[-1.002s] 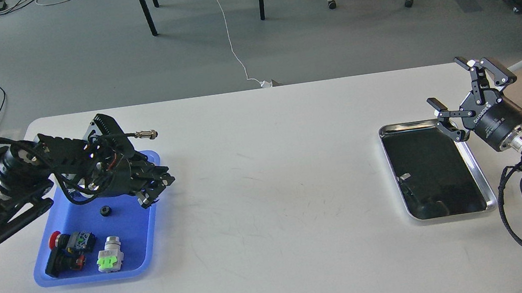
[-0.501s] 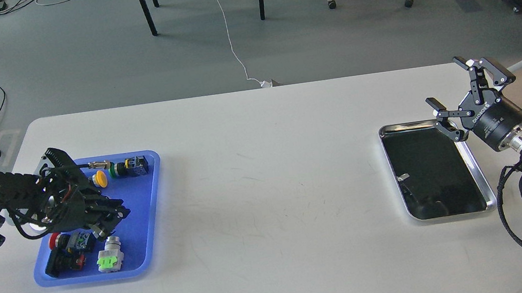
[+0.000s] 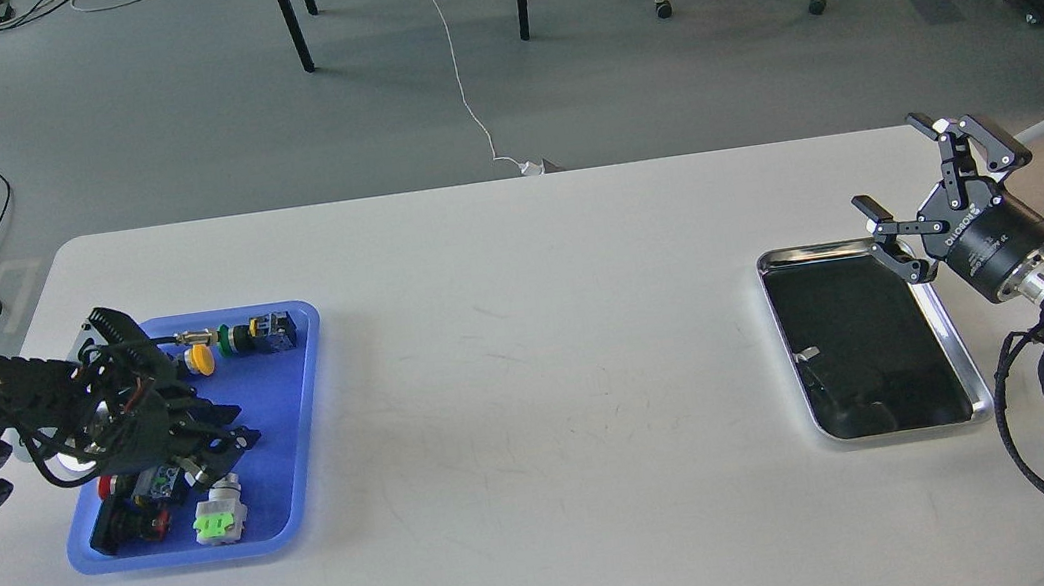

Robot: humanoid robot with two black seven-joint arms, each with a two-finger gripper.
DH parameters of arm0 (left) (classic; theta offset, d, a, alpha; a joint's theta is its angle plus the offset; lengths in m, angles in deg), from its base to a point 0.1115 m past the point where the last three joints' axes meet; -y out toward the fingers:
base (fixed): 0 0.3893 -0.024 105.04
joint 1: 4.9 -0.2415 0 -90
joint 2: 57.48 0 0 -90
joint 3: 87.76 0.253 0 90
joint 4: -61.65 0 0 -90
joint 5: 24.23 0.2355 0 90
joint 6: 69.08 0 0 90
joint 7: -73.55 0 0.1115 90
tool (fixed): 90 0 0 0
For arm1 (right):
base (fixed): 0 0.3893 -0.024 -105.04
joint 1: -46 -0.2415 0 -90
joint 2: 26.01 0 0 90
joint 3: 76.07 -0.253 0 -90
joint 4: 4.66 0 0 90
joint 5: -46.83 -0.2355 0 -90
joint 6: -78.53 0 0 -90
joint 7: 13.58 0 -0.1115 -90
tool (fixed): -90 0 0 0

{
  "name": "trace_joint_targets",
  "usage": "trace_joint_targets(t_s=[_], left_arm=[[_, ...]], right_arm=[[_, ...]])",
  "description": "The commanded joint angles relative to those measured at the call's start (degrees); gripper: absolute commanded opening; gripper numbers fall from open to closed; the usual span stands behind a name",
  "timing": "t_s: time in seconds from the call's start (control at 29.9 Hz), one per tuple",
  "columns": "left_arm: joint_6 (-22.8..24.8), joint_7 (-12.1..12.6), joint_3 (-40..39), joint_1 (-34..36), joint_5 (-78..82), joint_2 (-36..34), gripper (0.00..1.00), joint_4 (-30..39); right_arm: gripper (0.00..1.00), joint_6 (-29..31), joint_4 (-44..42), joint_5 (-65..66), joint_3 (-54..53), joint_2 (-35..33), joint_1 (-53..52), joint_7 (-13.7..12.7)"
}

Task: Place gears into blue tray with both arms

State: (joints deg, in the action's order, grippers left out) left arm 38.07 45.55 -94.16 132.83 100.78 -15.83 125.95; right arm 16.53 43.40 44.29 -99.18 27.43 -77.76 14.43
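Note:
The blue tray lies at the table's left side. My left gripper hangs low over the tray's middle, pointing right, with its two fingers a little apart and nothing visible between them. No gears show; the arm covers the tray floor beneath it. My right gripper stands open above the far right corner of the steel tray, holding nothing.
Coloured push-button switches lie in the blue tray: a yellow one and a green-black one at the back, a red one and a white-green one at the front. The steel tray's dark bottom is bare. Chairs stand beyond the table.
My left arm has pulled back left and down across the blue tray, uncovering the back switches. It now covers the spot where a gear lay a second ago. The right arm has not moved.

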Motion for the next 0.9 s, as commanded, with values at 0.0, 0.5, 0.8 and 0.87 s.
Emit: trace_joint_targets(t_s=[0.0,0.5,0.8,0.87], left_arm=[[0.0,0.0,-0.1,0.1,0.0,0.0,0.71,0.0],[-1.9,0.0,-12.7,-0.4,-32.8,1.2,0.95,0.8],[-11.7,0.0,-27.2,-16.4,-78.9,7.6,0.98,2.4],[-11.3,0.0,-34.9,-21.9,-79.7,10.0,0.98,2.4]], right_arm=[[0.96,0.0,0.0,0.0,0.0,-0.1,0.0,0.0],[0.99,0.0,-0.2,0.2,0.2,0.3,-0.7,0.0],[0.99,0.0,0.2,1.2,1.5,0.4,0.0,0.0],[0.99,0.0,-0.1,1.2,1.5,0.4,0.1,0.0]])
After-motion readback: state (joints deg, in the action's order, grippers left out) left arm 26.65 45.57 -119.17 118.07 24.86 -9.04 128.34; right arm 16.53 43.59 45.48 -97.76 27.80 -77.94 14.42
